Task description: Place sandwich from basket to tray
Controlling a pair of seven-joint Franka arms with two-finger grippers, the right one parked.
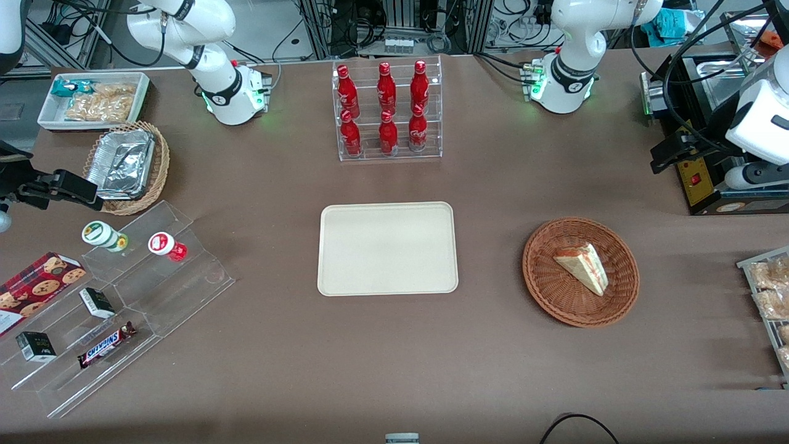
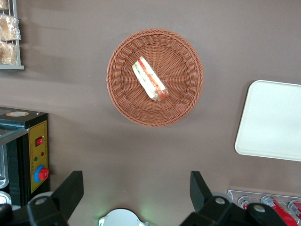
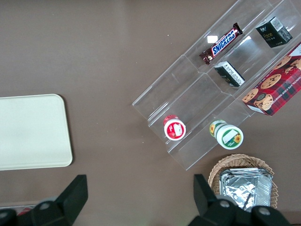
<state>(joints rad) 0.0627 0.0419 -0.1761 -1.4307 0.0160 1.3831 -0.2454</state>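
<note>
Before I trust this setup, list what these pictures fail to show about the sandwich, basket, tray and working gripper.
- Sandwich: its underside, hidden against the basket in both views that show it.
- Tray: one end cut off by the left wrist view's edge; whole in the front view.
- Gripper: open over bare table in the wrist view; in the front view it shows too, by the black and yellow machine.

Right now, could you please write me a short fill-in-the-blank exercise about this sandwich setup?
1. The sandwich lies in the ____.
2. The tray holds ____ items.
3. The gripper, high above the table, has its fingers ____.
4. The rack nearer the arm bases than the tray holds ____ red bottles.

Answers: basket; no; open; six
</note>
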